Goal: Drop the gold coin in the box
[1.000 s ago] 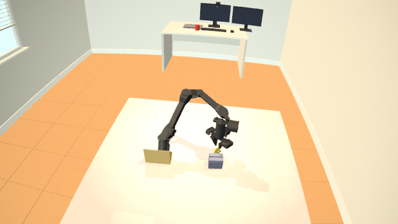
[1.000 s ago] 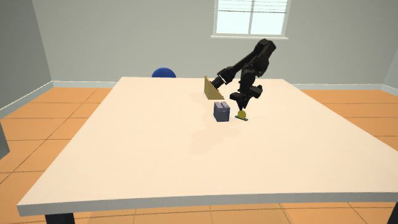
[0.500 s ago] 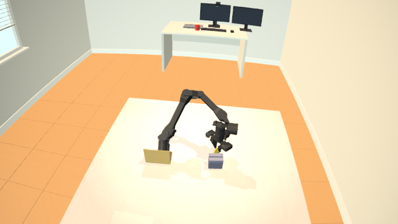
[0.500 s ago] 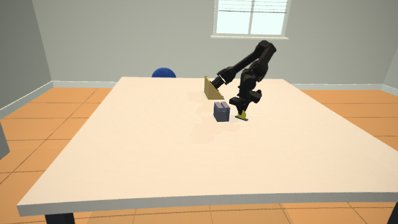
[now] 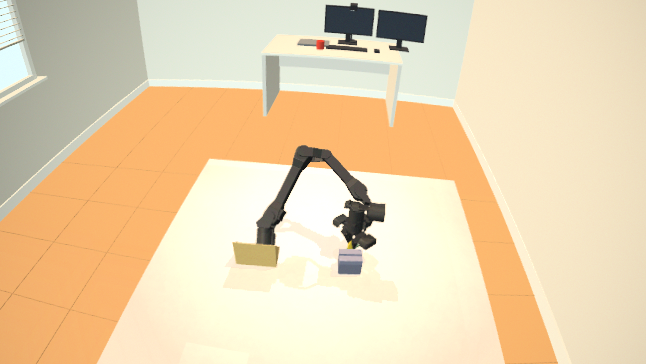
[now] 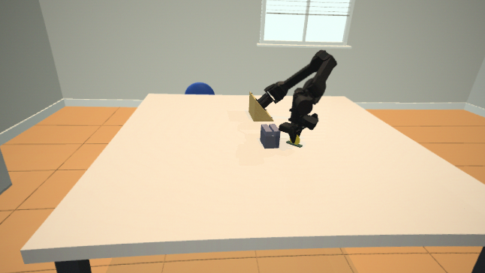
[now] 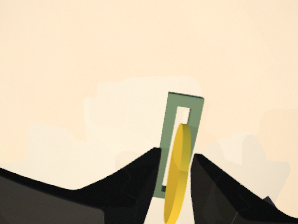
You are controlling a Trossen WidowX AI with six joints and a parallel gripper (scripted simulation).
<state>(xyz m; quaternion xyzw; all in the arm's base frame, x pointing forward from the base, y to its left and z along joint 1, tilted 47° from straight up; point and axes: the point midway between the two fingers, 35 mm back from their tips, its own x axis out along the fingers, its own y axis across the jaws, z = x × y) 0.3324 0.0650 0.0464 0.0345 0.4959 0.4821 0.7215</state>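
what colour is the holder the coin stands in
Dark green holder, clearest in the wrist view, with the gold coin standing in it.

My fingers flank the coin (image 7: 176,176), which stands on edge in the green holder (image 7: 174,112).
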